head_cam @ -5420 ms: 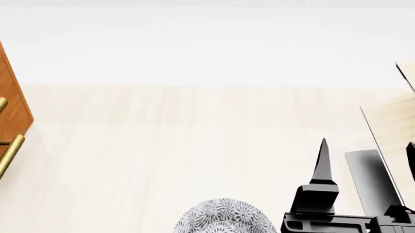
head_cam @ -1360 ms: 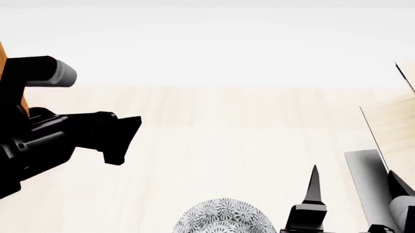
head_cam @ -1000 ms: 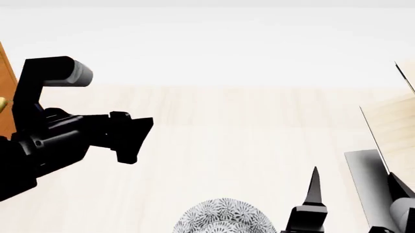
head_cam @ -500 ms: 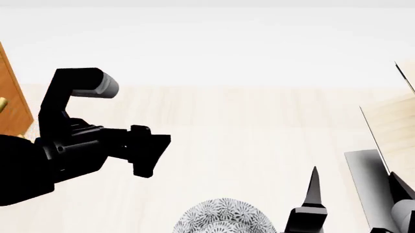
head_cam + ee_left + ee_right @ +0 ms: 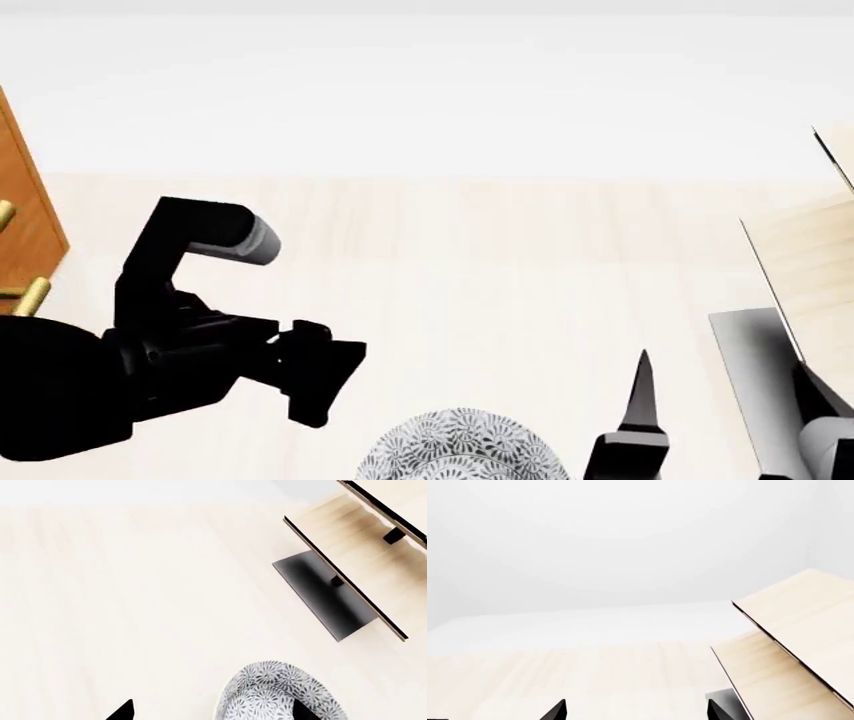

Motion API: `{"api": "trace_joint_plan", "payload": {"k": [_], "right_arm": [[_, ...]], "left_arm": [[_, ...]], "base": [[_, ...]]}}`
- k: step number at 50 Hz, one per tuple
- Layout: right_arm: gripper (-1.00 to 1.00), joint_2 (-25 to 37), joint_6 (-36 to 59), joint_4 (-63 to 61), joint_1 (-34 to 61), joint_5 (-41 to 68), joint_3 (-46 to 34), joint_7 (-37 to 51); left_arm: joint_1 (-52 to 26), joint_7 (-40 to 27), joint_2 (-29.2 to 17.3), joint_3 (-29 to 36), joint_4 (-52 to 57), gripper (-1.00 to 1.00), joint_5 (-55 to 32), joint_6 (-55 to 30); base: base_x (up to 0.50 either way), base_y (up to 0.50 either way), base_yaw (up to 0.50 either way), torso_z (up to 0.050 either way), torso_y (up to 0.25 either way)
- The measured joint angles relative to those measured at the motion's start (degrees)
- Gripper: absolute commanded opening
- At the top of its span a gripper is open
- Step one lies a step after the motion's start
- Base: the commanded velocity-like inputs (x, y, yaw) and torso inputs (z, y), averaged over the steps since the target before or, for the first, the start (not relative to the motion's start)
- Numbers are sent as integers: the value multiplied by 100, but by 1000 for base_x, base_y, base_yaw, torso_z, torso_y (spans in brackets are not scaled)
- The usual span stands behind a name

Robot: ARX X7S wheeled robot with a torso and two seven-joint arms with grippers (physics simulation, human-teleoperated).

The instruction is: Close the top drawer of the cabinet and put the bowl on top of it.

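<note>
The left hand [image 5: 320, 385] is hovering with fingers spread wide, empty, just left of the bowl [image 5: 461, 448], which is sitting on the table [image 5: 507, 270] at the near edge. The right hand [image 5: 636, 711] is likewise gaping wide. The cabinet [image 5: 24, 225] is standing far left.

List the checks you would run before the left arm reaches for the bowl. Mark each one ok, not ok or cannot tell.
1. Left gripper open: ok. Its fingers stand wide apart in the left wrist view.
2. Bowl in sight and uncovered: ok. It sits on the table.
3. Bowl centred between the left fingers: not ok. It lies off toward one finger.
4. Right gripper out of the way: ok. It is open, empty and apart from the bowl in the head view.
5. Top drawer shut: cannot tell. Only an edge of the cabinet shows.
</note>
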Motion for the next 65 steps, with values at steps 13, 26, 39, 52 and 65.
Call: {"api": "trace_joint_plan", "payload": {"k": [13,26,39,52,65], "right_arm": [[100,-16,-120,33,-130,-117,-14,-89],[100,-29,-213,61,-221,-205,-45,-142],[100,-37,-276,100,-246,-259,-104,-171],[100,-28,-344,172,-259,-308,-135,-215],[100,-37,-407,238,-280,-391,-205,-256]], "left_arm": [[162,219,-36,254,73,100,97,64],[299,396,-23,510,39,100,297,229],[387,592,20,789,-82,100,535,410],[428,821,118,1088,-370,100,818,626],[487,1093,190,1358,-621,100,1044,838]], "base": [[0,0,0,0,0],[0,0,0,0,0],[0,0,0,0,0],[0,0,0,0,0],[0,0,0,0,0]]}}
